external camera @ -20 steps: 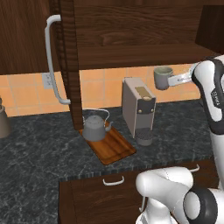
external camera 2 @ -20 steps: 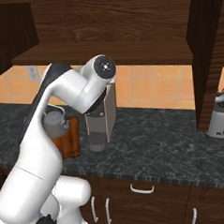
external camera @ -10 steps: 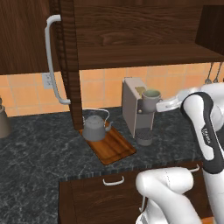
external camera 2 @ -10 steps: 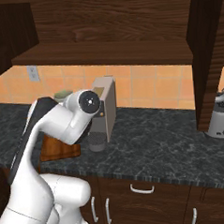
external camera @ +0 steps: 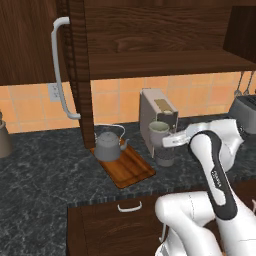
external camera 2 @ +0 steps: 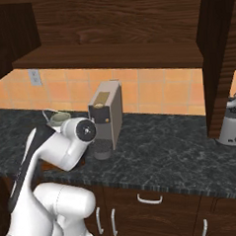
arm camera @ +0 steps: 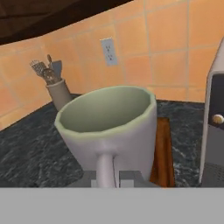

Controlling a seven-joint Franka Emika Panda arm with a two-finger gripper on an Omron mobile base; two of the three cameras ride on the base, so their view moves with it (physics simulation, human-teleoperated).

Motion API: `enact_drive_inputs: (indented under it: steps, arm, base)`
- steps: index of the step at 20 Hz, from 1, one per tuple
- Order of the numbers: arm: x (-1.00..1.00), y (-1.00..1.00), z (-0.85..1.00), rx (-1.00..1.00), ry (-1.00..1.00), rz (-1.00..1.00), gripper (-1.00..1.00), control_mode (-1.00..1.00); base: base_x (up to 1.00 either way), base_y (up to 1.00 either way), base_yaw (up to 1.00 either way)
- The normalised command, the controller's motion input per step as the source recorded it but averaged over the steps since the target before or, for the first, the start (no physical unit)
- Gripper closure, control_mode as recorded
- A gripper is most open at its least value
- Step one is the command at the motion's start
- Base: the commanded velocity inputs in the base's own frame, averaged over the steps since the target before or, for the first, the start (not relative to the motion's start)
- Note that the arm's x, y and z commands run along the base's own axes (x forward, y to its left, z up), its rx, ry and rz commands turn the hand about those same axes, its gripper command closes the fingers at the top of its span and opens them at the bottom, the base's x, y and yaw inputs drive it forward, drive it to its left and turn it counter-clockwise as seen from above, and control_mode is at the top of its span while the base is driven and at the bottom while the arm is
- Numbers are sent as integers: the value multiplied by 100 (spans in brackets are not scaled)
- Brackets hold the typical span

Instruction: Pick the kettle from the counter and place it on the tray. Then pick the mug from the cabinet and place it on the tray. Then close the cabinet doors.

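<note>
The mug (external camera: 159, 128) hung in the air in front of the beige machine (external camera: 158, 117), its handle pinched between the closed fingers of the gripper (external camera: 169, 141), beside the tray (external camera: 127, 165) rather than over it. In the hand view the mug (arm camera: 109, 129) stood upright with its handle toward the camera. The kettle (external camera: 108, 146) sat on the tray's back end, near the machine. The tray lay on the counter (external camera: 40, 190) beside the machine, under the cabinet (external camera: 155, 45), whose door (external camera: 77, 75) stood open.
</note>
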Motion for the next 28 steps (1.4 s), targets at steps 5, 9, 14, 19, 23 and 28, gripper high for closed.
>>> enact_drive_inputs:
  steps: [5,9,14,19,23,28]
  arm:
    - [13,34,-52,5,11,0,100,-100]
    - [17,29,-53,0,23,2,100,-100]
    - [12,27,-52,0,20,4,100,-100]
    - [0,9,-60,0,-3,15,100,-100]
    - [-2,0,-54,0,-18,15,100,-100]
    - [-6,10,-53,0,-18,8,100,-100]
  base:
    - [0,0,0]
    - [0,0,0]
    - [0,0,0]
    - [0,0,0]
    - [0,0,0]
    - [0,0,0]
